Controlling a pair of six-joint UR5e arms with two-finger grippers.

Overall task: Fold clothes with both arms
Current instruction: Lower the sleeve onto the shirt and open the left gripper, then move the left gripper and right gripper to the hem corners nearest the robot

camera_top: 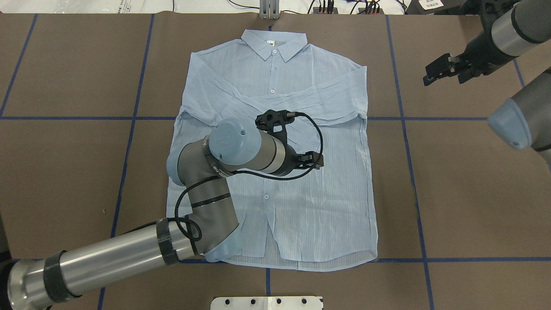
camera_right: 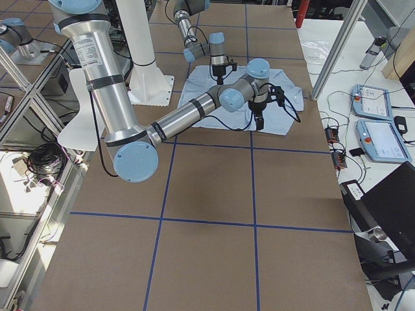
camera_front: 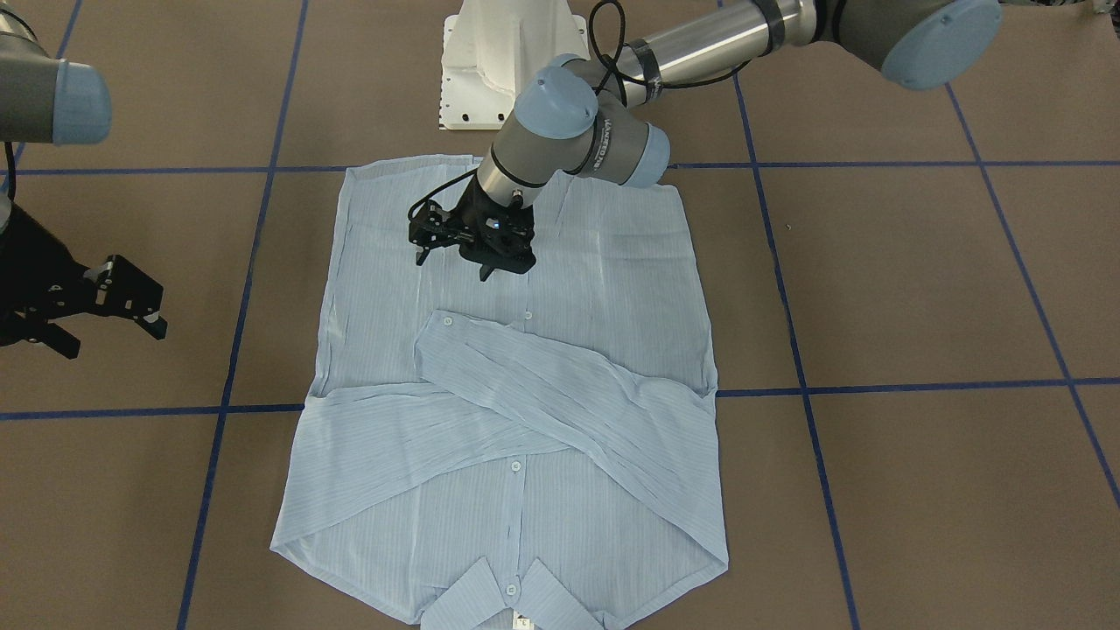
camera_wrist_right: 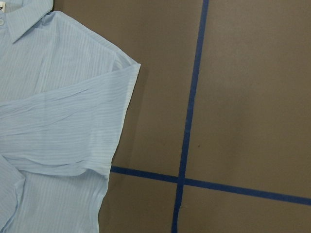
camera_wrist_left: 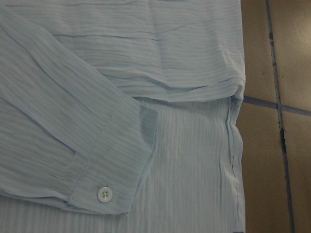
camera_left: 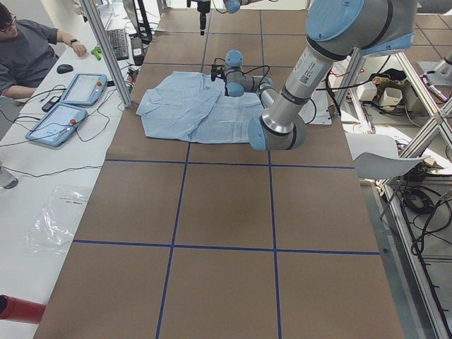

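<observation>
The light blue striped shirt lies flat and front up on the brown table, its collar on the side away from the robot. Both sleeves are folded across the chest. A buttoned cuff rests on the shirt's body. My left gripper hangs just above the shirt's lower front, fingers apart and pointing down, holding nothing. In the overhead view the left wrist covers it. My right gripper is raised off to the shirt's right, beyond the fabric, open and empty. The right wrist view shows the shirt's shoulder edge.
The white pedestal base stands at the robot's edge of the table. Blue tape lines cross the brown surface. Bare table surrounds the shirt on all sides. A person sits at a side bench with two control tablets.
</observation>
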